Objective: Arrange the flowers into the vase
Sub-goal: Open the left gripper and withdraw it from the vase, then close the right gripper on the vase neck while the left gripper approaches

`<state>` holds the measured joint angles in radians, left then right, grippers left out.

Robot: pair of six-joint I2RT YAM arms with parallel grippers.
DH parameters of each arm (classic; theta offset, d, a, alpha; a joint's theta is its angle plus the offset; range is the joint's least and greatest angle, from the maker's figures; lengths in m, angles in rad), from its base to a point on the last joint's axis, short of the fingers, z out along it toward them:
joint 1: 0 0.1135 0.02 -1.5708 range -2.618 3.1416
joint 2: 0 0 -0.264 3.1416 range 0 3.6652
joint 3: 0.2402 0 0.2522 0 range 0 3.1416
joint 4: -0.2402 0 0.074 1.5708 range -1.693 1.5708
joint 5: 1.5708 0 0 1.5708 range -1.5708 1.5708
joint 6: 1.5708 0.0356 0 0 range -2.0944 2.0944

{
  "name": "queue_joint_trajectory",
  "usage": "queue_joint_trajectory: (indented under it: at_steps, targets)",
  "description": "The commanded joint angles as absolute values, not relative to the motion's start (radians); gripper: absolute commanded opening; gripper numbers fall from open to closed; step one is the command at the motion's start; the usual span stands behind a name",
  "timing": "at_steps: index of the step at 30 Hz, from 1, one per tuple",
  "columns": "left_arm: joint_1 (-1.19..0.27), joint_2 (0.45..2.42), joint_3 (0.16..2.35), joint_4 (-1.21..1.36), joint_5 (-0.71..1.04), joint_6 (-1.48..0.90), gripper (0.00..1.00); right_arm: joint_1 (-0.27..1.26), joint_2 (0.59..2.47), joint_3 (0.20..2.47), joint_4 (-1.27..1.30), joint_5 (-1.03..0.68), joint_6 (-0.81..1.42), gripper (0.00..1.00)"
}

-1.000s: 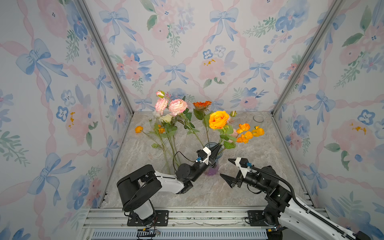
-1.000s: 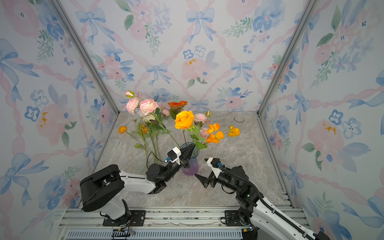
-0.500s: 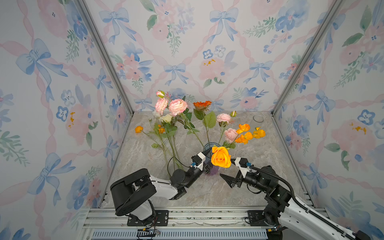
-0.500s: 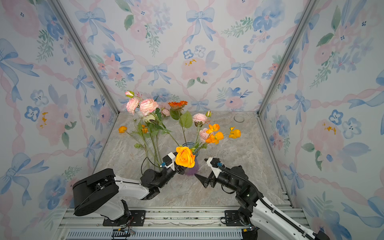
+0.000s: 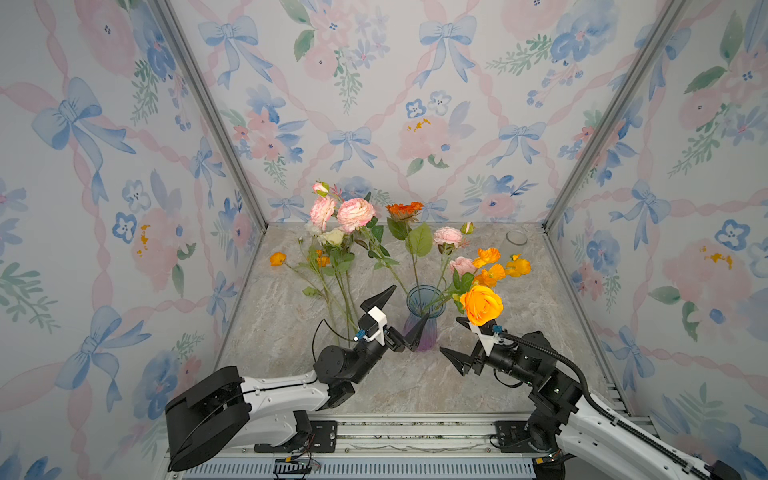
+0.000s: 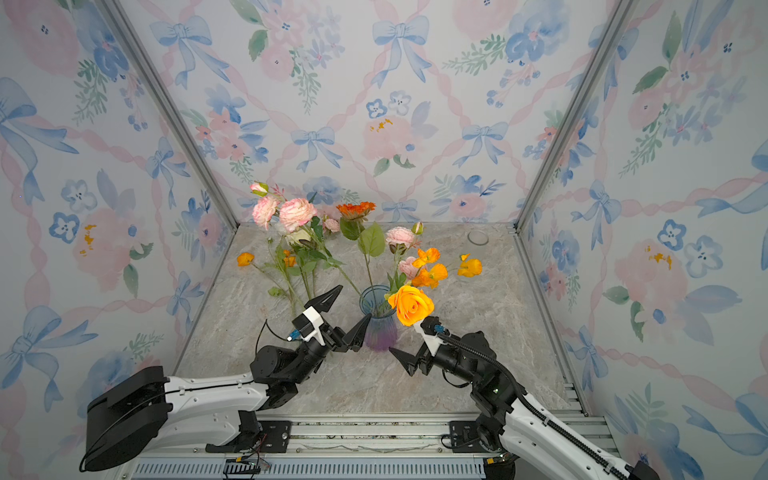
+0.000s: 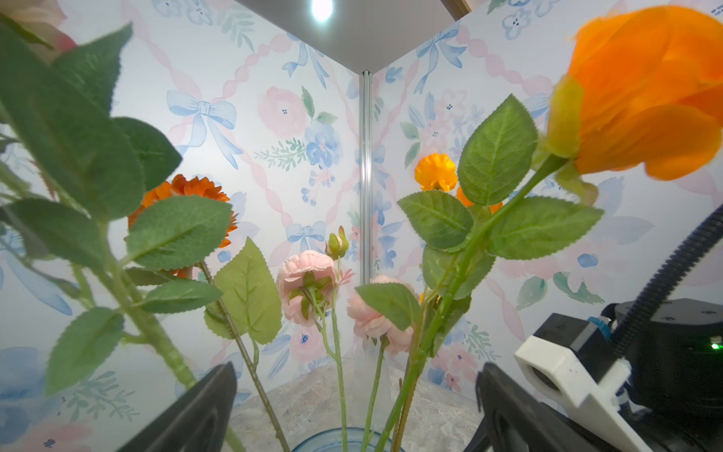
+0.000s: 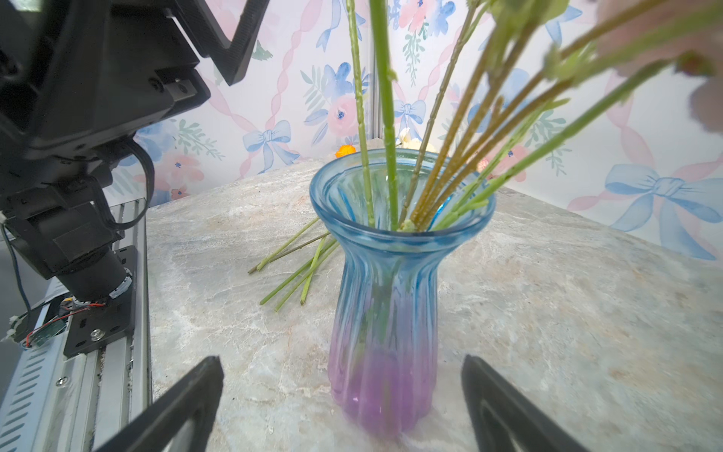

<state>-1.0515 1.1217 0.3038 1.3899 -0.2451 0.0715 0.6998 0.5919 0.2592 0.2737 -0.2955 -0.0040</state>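
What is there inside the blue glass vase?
Several green flower stems stand inside the vase, fanning out above its rim. The purple lower glass hides their ends.

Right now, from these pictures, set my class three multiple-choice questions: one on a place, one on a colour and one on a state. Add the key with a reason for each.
1. In both top views, the loose flowers lie on the table:
A. right of the vase
B. left of the vase
C. in front of the vase

2. The vase's glass is:
A. blue above, purple below
B. green throughout
C. red above, clear below

3. The left tool is:
A. shut on a stem
B. out of view
C. open, holding nothing

Key:
1 B, their stems lie flat on the marble on that side.
2 A, the right wrist view shows both colours.
3 C, its jaws stand wide apart with nothing gripped.
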Motion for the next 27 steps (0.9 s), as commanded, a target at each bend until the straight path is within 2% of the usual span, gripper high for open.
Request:
queue_joint_trajectory:
  at_steps: [1, 5, 10, 16, 19, 23, 27]
  targets:
    - [-1.056, 1.019, 0.262, 1.246, -0.311, 0.082, 0.98, 0.689, 0.58, 0.242, 0.281, -0.278, -0.009, 0.97]
    - [-1.055, 0.856, 0.26, 1.044, -0.354, 0.059, 0.98, 0.689, 0.578, 0.24, 0.276, -0.273, -0.016, 0.97]
    - [-1.055, 0.647, 0.345, 0.618, -0.479, -0.011, 0.98, 0.687, 0.549, 0.227, 0.269, -0.263, -0.023, 0.97]
    - [-1.053, 0.529, 0.479, 0.246, -0.442, -0.032, 0.98, 0.687, 0.519, 0.219, 0.258, -0.227, -0.022, 0.97]
    - [-1.047, 0.568, 0.606, 0.103, -0.304, 0.088, 0.98, 0.689, 0.527, 0.221, 0.295, -0.21, 0.023, 0.97]
    - [-1.04, 0.695, 0.765, -0.065, 0.007, 0.328, 0.98, 0.743, 0.555, 0.2, 0.401, -0.142, 0.057, 0.97]
    - [-1.005, 0.781, 0.756, -0.099, 0.19, 0.423, 0.98, 0.827, 0.615, 0.199, 0.479, -0.007, -0.007, 0.97]
